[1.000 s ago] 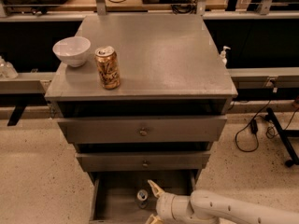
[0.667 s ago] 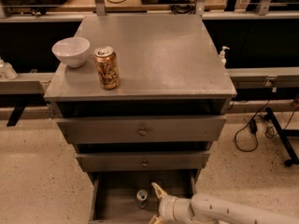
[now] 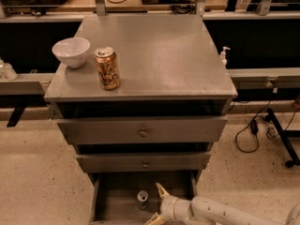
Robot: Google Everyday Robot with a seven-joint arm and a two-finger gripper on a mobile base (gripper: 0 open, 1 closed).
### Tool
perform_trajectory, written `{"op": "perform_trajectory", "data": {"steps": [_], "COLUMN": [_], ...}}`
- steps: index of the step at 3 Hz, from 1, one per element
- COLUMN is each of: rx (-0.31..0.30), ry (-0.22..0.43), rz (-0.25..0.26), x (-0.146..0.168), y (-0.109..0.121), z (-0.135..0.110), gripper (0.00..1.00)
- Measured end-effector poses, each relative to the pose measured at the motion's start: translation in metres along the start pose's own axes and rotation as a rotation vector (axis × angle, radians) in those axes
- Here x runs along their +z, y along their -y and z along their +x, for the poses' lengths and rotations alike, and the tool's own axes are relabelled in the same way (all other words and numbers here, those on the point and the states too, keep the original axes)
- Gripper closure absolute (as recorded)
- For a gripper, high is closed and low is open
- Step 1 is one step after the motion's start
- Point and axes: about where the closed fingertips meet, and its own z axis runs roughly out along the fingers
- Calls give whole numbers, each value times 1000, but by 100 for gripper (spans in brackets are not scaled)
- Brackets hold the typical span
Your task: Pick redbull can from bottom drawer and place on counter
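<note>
Silver-topped and upright in the bottom drawer [image 3: 112, 201], the redbull can [image 3: 142, 198] stood just ahead of your gripper [image 3: 157, 204], whose spread fingers [image 3: 162, 190] faced it, so you likely needed only a short forward reach.

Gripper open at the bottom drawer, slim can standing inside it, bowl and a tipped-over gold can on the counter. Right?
Not quite. The camera view shows the gold can standing upright on the counter, beside the bowl. The rest holds: the open gripper is at the bottom drawer, next to the slim can standing inside it.
</note>
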Motion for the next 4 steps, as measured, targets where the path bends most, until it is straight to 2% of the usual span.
{"op": "perform_trajectory", "data": {"steps": [1, 3, 4], "rx": [37, 104, 113], "ry": [18, 20, 18], "rz": [26, 49, 49], "x": [17, 47, 60], "y": [13, 31, 36], "z": [12, 34, 39], "gripper": [0, 39, 39]}}
